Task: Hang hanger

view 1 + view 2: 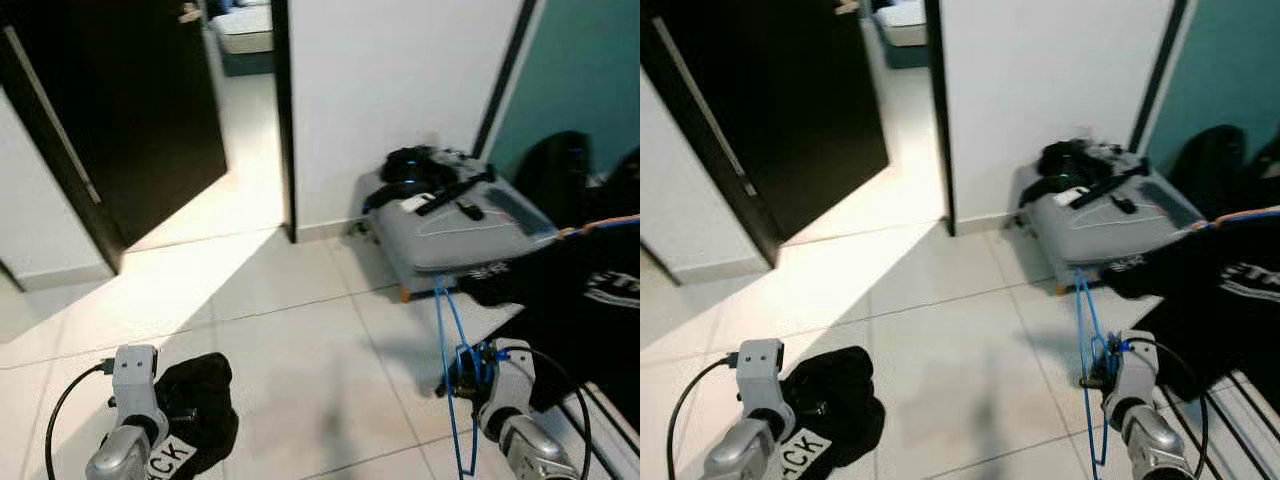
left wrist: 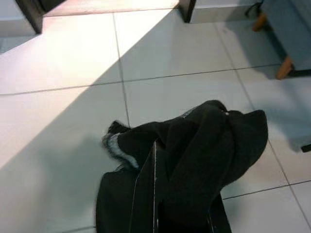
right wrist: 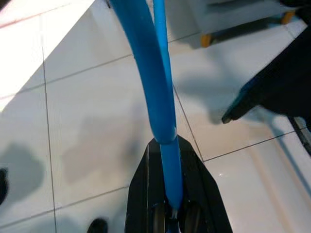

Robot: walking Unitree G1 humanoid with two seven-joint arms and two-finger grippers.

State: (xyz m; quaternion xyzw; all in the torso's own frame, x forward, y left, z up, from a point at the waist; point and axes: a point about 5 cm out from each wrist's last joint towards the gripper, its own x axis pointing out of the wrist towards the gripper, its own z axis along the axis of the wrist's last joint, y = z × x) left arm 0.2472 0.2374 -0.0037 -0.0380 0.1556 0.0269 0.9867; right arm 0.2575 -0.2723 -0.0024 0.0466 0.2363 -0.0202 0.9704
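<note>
A thin blue plastic hanger (image 1: 452, 352) stands upright above the white tiled floor (image 1: 300, 340), clamped between the right gripper's (image 3: 171, 213) black fingers. The left gripper (image 2: 160, 213) clasps a crumpled black garment (image 2: 194, 160). A grey footstool (image 1: 450, 235) sits against the wall.

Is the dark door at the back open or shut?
Open. The door is swung aside, and through the doorway sunlit floor and a bed show beyond.
</note>
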